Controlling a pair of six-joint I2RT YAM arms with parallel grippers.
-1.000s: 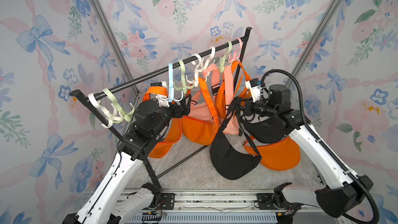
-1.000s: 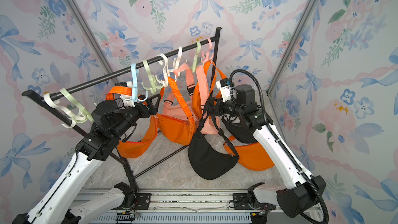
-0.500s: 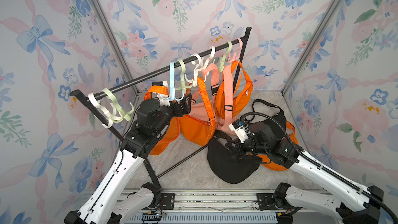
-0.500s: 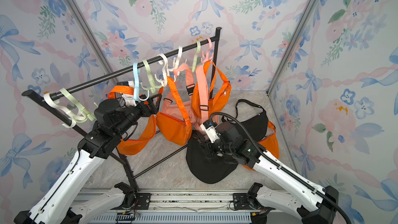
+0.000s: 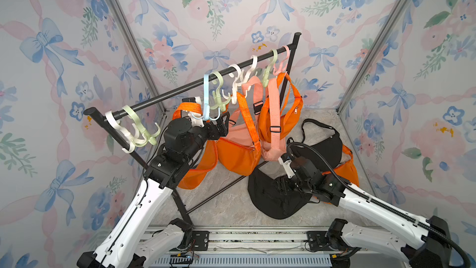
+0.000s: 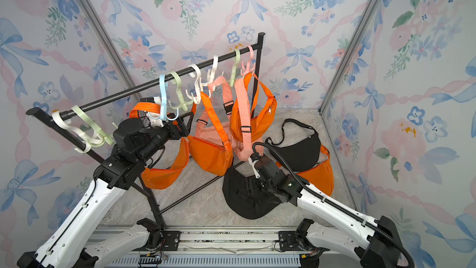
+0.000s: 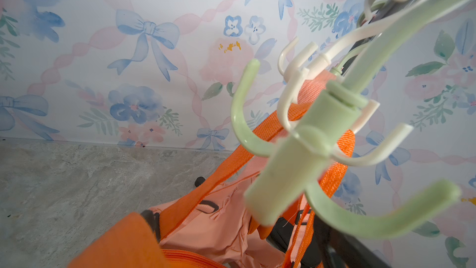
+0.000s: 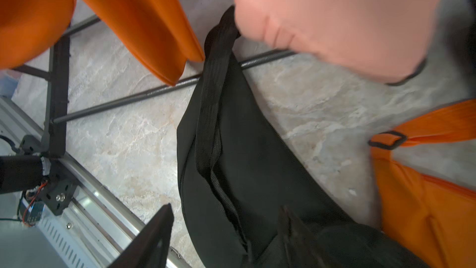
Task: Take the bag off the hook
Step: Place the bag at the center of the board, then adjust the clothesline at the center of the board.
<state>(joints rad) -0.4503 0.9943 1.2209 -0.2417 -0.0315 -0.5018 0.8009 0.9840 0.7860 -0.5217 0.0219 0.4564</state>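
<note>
- Bag (image 5: 268,202), black, lies on the table (image 5: 221,210) in the lower middle of a top view, hung on nothing; its strap (image 8: 208,104) runs up behind the pink bag (image 8: 334,21).
- Right claw (image 8: 226,207) stands apart just over it; rising carelessly, a finger could snag that strap and drag the bag.
- Left claw (image 5: 223,126), apart by the blue hook (image 5: 206,94), could catch the orange strap (image 5: 186,106) beside it.

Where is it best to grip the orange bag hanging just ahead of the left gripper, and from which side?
Probably the orange strap just below the white hook, not the soft pouch. The strap hangs flat and taut there, so the open left gripper can pinch it from the robot's left.
</note>
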